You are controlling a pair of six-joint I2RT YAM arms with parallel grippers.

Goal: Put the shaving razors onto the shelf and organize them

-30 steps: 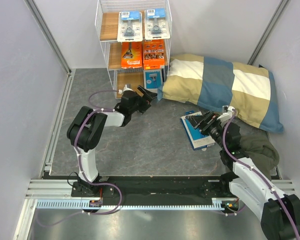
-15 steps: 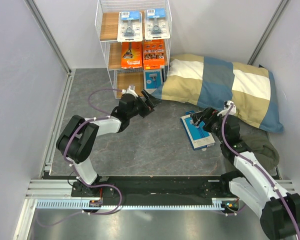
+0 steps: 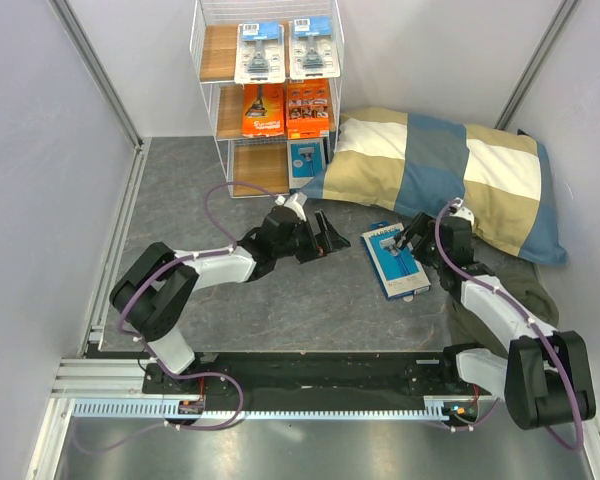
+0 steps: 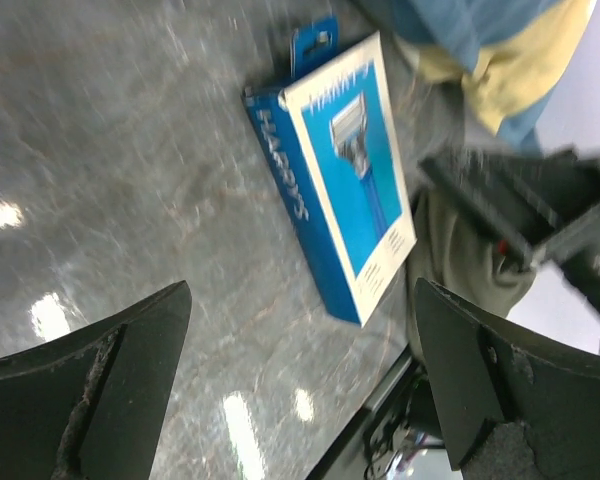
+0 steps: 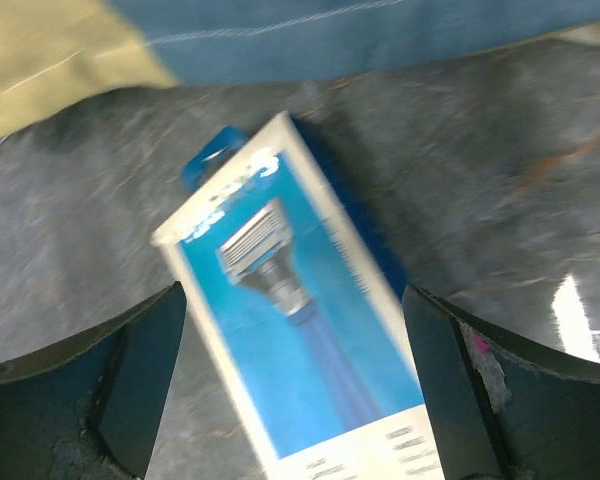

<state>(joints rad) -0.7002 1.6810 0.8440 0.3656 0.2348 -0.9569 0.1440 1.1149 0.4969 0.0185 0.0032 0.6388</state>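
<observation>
Grey table (image 3: pixel 280 290): recorded under both claws.

Checked pillow (image 3: pixel 450 170): seen beyond the right gripper (image 3: pixel 412 240). Its left corner is pushed up against the foot of the shelf (image 3: pixel 218 52).

The shelf is placed beyond and to the left of the left gripper (image 3: pixel 325 236). Its top is cut off by the frame edge.

Olive cloth (image 3: pixel 520 295): partly hidden under the right arm.

Five packs are counted on the shelf, well apart from both claws:
- Top tier: two clear blister packs (image 3: pixel 260 52) with blue tops.
- Middle tier: two orange packs (image 3: pixel 263 110).
- Bottom tier: one shelved blue box (image 3: pixel 306 160), its lower corner masked by the pillow.

The sixth pack, a loose blue box (image 3: pixel 395 260) with a pale border and a razor pictured on its face, is found flat on the table between the claws. It is clear of the left claw and just beside the right one, where contact cannot be made out.

The right wrist view is smeared, but the name HARRY'S on the side of the box can be read in the left one.

Both claws are held wide open, and nothing is gripped.
</observation>
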